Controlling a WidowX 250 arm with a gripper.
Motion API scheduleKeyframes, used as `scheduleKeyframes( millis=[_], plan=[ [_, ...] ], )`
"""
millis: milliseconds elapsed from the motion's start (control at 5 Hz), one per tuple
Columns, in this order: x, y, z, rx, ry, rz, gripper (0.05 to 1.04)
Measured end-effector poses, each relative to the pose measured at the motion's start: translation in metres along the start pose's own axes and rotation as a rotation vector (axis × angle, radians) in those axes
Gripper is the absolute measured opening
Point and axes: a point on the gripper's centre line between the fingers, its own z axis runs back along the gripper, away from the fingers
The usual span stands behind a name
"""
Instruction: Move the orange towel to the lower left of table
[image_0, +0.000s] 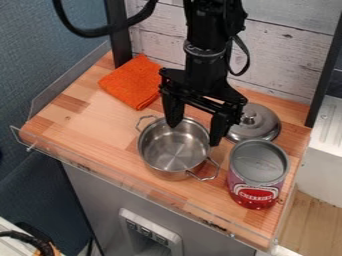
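Camera view: wooden worktop, with a clear guard along its front edge, probably there to stop things sliding off. Orange towel at upper left of the frame, lying flat, apparently folded, one corner toward the pot. Its low, compact lie suggests a pinch at an edge or a raised fold would be the way to lift it.

End effector over the metal pot, mid-frame, fingers spread wide and pointing down, nothing between them. One finger by the pot's back rim, the other by its right side; contact cannot be judged. Spread that way it is ready to take something, but it is over the wrong object for this task. Towel not gripped; move judged not begun.

Metal lid right of the pot, knob up, so it rests stably. Red-labelled can upright in front of it, at lower right.

Next, likely: shift toward upper left, lower onto the cloth, close, carry it to the worktop's left front corner. Risk: sweeping the pot's handle, or pinching too little fabric.
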Motion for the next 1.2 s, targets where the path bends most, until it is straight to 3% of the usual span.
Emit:
scheduleKeyframes(
  millis=[200, 600, 800, 1000, 1200],
  plan=[
    [-0.002, 0.0, -0.007, 0.002, 0.028, 0.0, 1.0],
    [0.035, 0.073, -0.011, 0.023, 0.053, 0.12, 1.0],
    [0.053, 0.121, -0.014, 0.042, 0.038, 0.193, 1.0],
    [0.07, 0.16, -0.022, 0.059, 0.008, 0.192, 1.0],
    [0.082, 0.175, -0.04, 0.053, 0.012, 0.153, 1.0]
  ],
)
